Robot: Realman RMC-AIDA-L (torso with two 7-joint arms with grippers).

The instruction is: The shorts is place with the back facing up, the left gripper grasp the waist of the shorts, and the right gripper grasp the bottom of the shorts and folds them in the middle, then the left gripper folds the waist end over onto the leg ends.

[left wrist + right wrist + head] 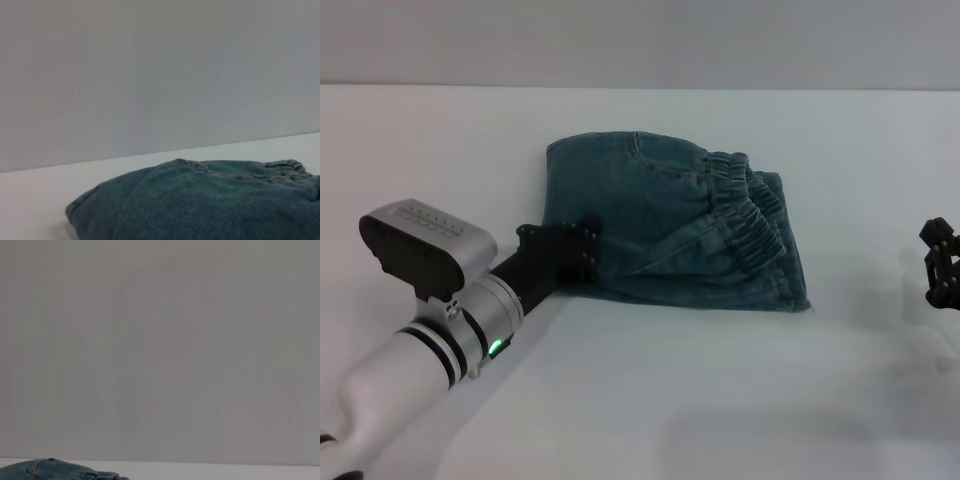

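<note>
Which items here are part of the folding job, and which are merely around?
Job:
- shorts, folded, elastic waist lying on top
- left gripper, at the shorts' left edge
- right gripper, off to the right, apart from the shorts

Merely around:
- white table

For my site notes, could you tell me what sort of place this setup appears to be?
Probably a lab or test bench rather than a home: a bare white table against a plain grey wall, with only folded denim shorts between the left gripper and the right gripper.

Counted on the desk (650, 400)
One pair of folded shorts (670, 225); two pincers: left (582, 245), right (942, 262).
</note>
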